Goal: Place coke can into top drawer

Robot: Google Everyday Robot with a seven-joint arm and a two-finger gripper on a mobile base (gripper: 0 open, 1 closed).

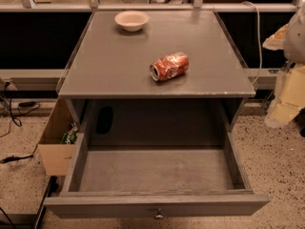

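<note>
Blurred pale cream gripper at the right edge, flat angular yellowish panels, rounded whitish-grey arm casing above it

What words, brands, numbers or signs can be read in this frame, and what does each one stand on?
None can be read.
Can, lying on the cabinet top: red and white markings, too crumpled and small to read.
Green packet in the cardboard box: print too small to read.
Bowl, open drawer, gripper at the right edge: no text seen.
</note>
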